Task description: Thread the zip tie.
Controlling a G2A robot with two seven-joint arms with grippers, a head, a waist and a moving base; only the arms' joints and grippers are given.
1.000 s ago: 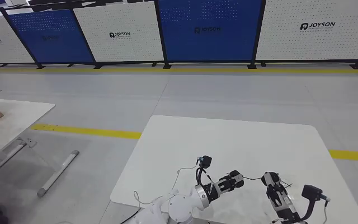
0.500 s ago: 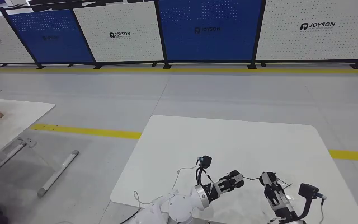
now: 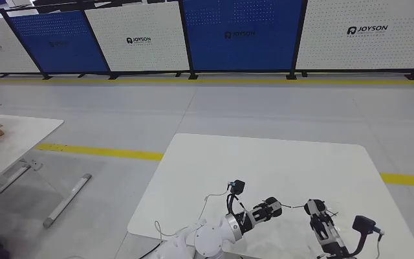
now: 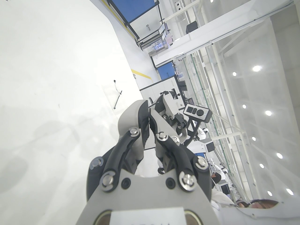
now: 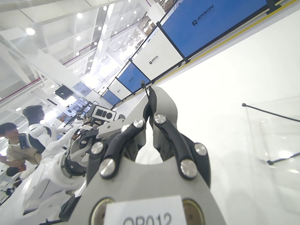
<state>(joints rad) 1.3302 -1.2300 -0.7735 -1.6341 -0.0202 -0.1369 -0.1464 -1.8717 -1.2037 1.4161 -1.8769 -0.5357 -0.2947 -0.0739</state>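
Pinching the zip tie [image 5: 143, 84] firmly in both my left gripper [image 4: 147, 108] and right gripper [image 5: 150, 97], I should bring tail to head slot squarely, with small slow corrections.

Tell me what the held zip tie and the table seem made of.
Zip tie: likely black plastic, matte; a thin strip with a small head poking from the shut right gripper. Table: smooth white top, perhaps laminate or coated board; it shows faint sheen and soft shadows.

Top view above table [image 3: 272, 165]; wrist views behind left claw [image 4: 148, 112], right claw [image 5: 150, 100].
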